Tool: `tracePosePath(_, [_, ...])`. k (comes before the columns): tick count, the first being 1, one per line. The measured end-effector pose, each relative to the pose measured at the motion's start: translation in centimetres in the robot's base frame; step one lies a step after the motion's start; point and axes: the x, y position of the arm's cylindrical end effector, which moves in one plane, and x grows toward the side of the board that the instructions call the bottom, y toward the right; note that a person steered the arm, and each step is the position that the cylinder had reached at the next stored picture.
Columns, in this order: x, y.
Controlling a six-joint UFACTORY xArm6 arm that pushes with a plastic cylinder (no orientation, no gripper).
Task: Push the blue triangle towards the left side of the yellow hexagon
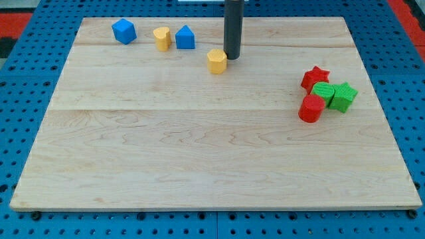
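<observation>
The blue triangle sits near the view's top, left of centre. The yellow hexagon lies below and to its right, a short gap apart. My tip is down on the board just right of the yellow hexagon, close to or touching its right side. The rod rises straight up out of the view's top. The blue triangle is on the far side of the hexagon from my tip.
A yellow heart-like block stands just left of the blue triangle. A blue hexagon-like block lies further left. At the view's right are a red star, two green blocks and a red cylinder in a cluster.
</observation>
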Motion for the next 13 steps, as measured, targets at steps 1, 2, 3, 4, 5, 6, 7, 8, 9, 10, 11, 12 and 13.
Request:
tracePosePath(1, [0.8,-0.3])
tracePosePath(2, [-3.6,-0.1])
tracePosePath(3, [-9.6,0.4])
tracePosePath(4, [-10.7,-5.1])
tracePosePath(5, [-9.9,-9.4])
tracePosePath(6, [-8.5,-11.8])
tracePosePath(7, [-7.1,-10.8])
tracePosePath(8, [-7.1,-10.8])
tracePosePath(9, [-6.1,-10.8])
tracePosePath(10, [-6.3,-11.3])
tracePosePath(11, [-7.8,-10.9])
tracePosePath(12, [-8.7,-10.4])
tracePosePath(13, [-8.6,-6.2])
